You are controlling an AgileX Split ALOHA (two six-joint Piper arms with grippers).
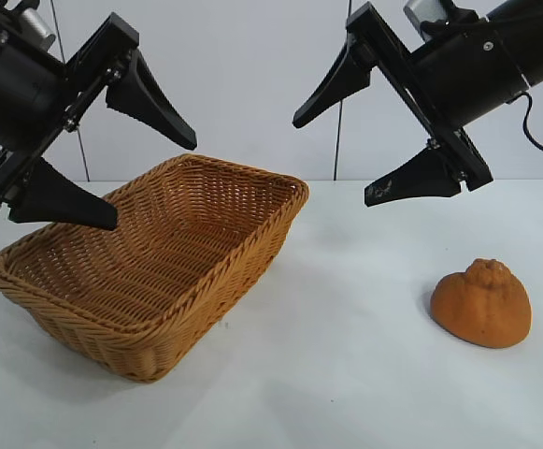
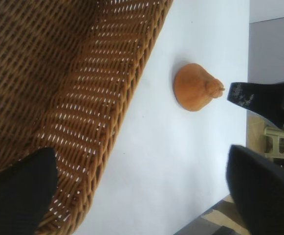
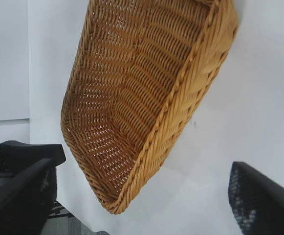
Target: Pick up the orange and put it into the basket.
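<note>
Orange (image 1: pixel 481 304) sits untouched; left end effector (image 1: pixel 150 178) and right end effector (image 1: pixel 341 154) gape wide, empty.

We see the basket (image 1: pixel 206 271) at centre left as woven wicker, tan and slightly glossy, its rim braided. At lower right, the orange (image 1: pixel 482 303) has dull, rough, bumpy skin. The bench (image 1: pixel 346 393) beneath looks smooth, matt white. Both pincers' fingers (image 1: pixel 154 103) at the upper corners look like matt black plastic.

The basket (image 1: pixel 150 281) is tan-brown woven wicker. The orange (image 1: pixel 482 304) is dull orange-brown, on a white table (image 1: pixel 346 393).
</note>
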